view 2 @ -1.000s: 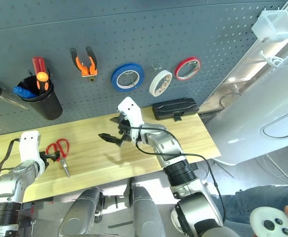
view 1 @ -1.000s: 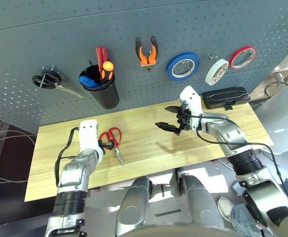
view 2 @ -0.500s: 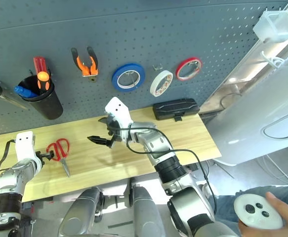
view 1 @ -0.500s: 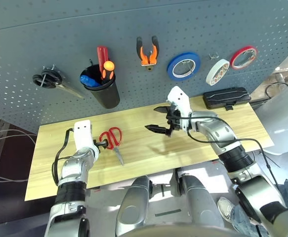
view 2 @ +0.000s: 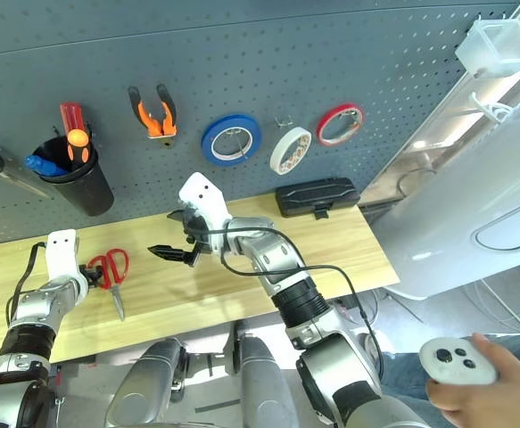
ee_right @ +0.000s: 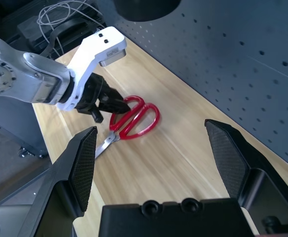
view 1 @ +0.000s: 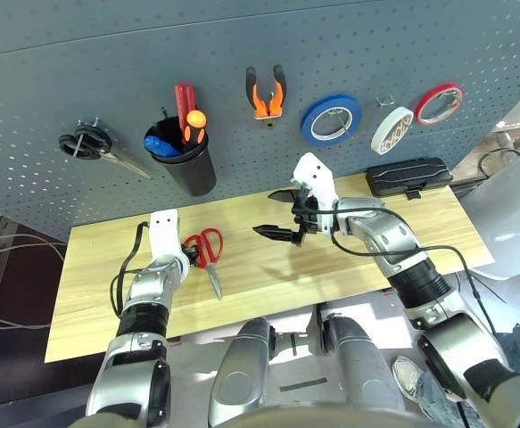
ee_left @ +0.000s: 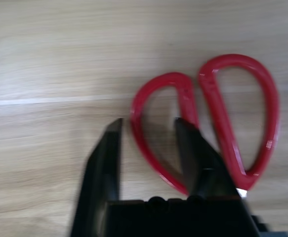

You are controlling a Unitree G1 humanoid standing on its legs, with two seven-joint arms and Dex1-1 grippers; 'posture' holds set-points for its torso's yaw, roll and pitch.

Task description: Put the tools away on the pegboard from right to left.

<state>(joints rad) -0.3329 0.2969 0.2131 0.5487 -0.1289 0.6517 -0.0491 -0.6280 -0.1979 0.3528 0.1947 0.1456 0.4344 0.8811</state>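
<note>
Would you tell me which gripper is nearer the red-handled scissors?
Left. The left gripper straddles one loop of the red-handled scissors; the right gripper hovers open, well apart over mid-table.

Scissors point(ee_left: 203, 123): blades cut off at frame edge in left wrist view; one finger point(ee_left: 195, 148) covers part of the near loop. Whether the loop is actually pinched, can't tell. Cup point(view 1: 182, 163) hides the lower ends of its tools.
</note>
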